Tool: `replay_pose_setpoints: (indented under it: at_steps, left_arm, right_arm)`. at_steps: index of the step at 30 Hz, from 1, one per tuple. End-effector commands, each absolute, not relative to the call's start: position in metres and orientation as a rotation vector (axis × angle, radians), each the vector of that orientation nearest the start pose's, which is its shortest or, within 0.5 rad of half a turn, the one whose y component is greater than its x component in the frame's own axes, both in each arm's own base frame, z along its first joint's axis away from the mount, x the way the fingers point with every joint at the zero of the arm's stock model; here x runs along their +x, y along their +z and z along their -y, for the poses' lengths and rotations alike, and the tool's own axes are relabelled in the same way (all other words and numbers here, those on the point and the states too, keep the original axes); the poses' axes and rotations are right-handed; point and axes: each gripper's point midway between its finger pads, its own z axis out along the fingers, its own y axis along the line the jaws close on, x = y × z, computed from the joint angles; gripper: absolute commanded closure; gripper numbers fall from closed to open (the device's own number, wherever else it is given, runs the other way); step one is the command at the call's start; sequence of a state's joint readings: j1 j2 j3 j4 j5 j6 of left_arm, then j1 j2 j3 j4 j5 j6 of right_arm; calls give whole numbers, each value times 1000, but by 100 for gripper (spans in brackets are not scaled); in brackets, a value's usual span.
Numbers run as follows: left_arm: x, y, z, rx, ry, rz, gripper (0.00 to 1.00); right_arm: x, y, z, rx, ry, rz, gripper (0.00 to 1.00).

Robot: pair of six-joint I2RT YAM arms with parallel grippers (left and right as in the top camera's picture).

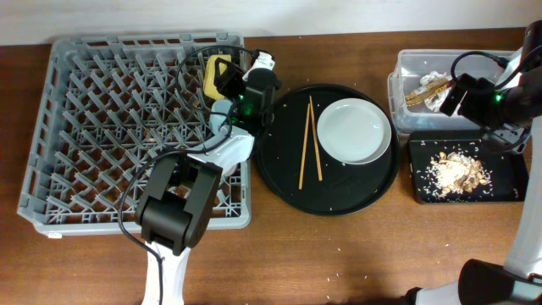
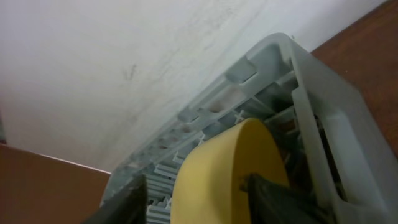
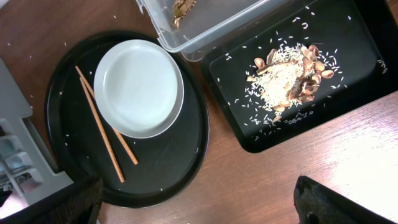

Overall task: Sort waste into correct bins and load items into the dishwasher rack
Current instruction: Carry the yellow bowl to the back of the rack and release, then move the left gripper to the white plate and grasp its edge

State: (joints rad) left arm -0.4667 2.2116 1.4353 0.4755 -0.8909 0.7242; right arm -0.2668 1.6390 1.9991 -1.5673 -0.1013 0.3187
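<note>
The yellow bowl [image 1: 212,74] sits among the pegs at the 1 o'clock corner of the dishwasher rack [image 1: 102,127]. It lies between the parted fingers of the left gripper [image 2: 194,183], with a gap showing beside one finger. The right gripper [image 3: 199,199] hangs spread wide and empty, with the white plate [image 3: 140,87] at its 9 o'clock and the chopsticks [image 3: 102,124] at the plate's 8 o'clock.

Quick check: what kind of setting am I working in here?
Probably a tabletop dish-clearing station: a grey dishwasher rack, a white plate and chopsticks on a round tray, and food scraps in a shallow black tray.
</note>
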Motion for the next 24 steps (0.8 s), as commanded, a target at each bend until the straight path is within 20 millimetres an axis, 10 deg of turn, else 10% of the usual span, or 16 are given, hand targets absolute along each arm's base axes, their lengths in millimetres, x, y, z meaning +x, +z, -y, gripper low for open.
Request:
replay_pose_setpoints:
  at_steps: [1,9,12,14,16,21,24]
  left_arm:
    - [566,136,143,457,965,-1817,44]
    - [541,220,180,346,385,-1857,40]
    - [505,206,227,426,-63,-2020,40]
    - [444,180,292,679,-549,-2151,40]
    - [408,174,318,805,-747,-2184,22]
    - [352,167,358,975,-915,-2212,18]
    - [335,152,377,1029,-848,-2232,36]
  right_arm:
    - [325,298,73,789,144,-2638,2]
    - [325,298,73,789,144,-2638,2]
    - [325,298,73,789,144,-2638,2]
    - [325,298,73,789,144,-2638,2]
    - [325,298,73,789,144,-2638,2]
    - [325,298,73,789,144,-2638,2]
    - [325,298,73,789,144,-2638,2]
